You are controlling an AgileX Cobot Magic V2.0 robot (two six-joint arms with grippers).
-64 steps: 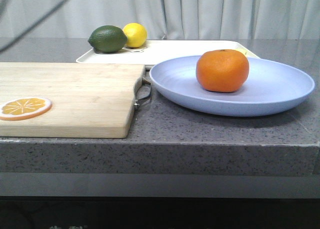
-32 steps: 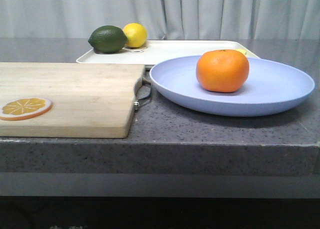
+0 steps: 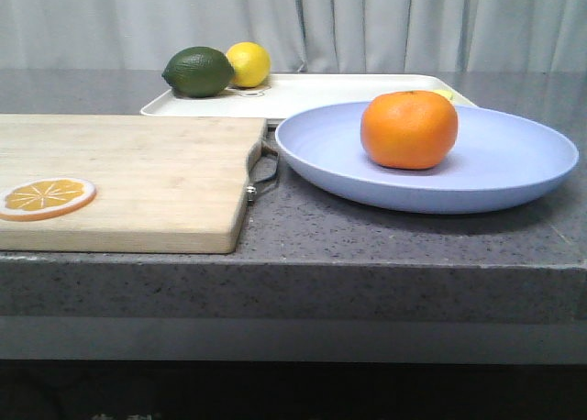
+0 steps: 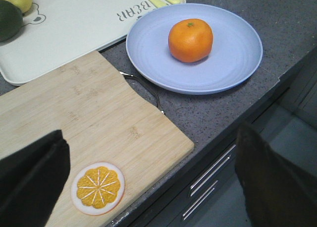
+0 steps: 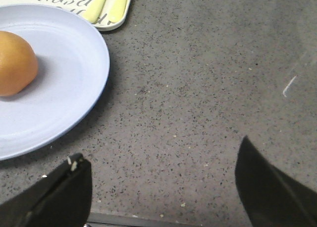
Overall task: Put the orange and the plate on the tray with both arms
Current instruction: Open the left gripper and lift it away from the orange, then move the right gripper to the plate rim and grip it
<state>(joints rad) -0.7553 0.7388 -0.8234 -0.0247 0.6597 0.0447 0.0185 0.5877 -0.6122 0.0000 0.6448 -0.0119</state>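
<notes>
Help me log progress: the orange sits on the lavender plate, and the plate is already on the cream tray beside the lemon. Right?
Not quite. The orange does sit on the plate, but the plate rests on the grey counter, beside the tray, not on it. The left wrist view shows this.

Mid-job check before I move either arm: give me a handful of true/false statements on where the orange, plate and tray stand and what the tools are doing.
1. The orange sits on the plate. True.
2. The plate rests on the tray. False: it is on the counter, just in front of the tray.
3. The left tool is shut on the orange. False: it is open, holds nothing, and hangs over the cutting board.
4. The right tool is open above bare counter beside the plate. True.
5. A lime and a lemon lie at the tray's far left corner. True.
</notes>
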